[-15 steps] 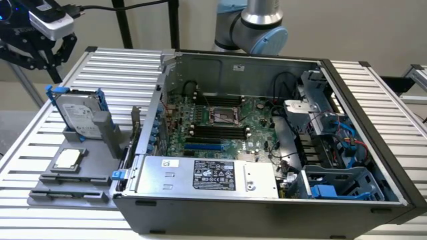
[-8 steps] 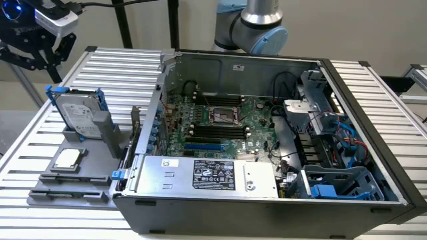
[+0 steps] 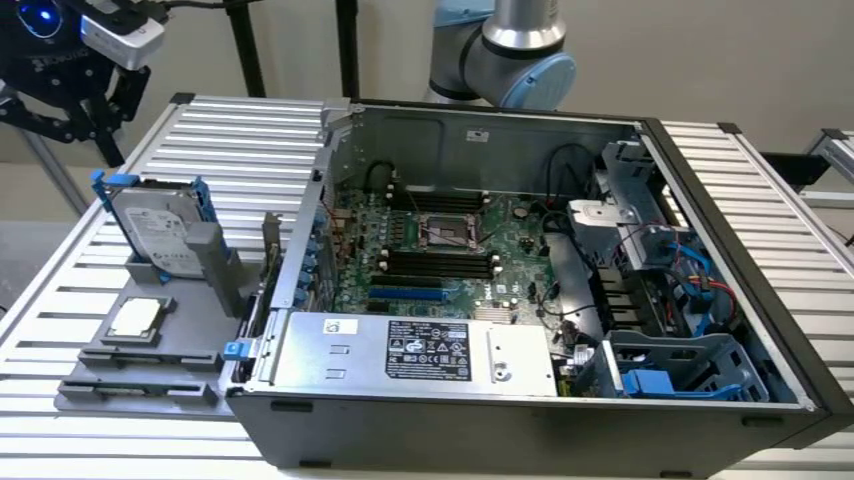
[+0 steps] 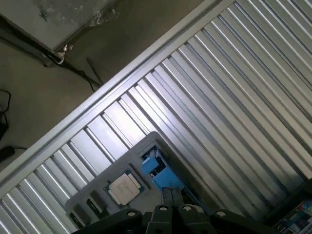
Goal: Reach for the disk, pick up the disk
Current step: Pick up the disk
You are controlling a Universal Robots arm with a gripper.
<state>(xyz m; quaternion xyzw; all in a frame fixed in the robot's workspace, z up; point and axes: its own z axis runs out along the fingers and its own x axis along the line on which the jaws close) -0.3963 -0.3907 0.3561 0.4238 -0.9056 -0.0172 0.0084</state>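
The disk (image 3: 160, 228) stands upright on its narrow side in a slot of a grey holder (image 3: 140, 392), with its white label facing out and blue rails along its long sides. The holder lies on the ribbed metal counter (image 3: 240, 130), near the counter's edge at the exterior view's left, just beside the open computer case (image 3: 534, 430). A square processor chip (image 3: 138, 318) lies flat on the same holder, nearer to the counter's front edge than the disk. The claw (image 3: 70, 112) hangs by the counter's edge on that side, higher than the disk and close to it. The claw is shut. Nothing is seen in it.
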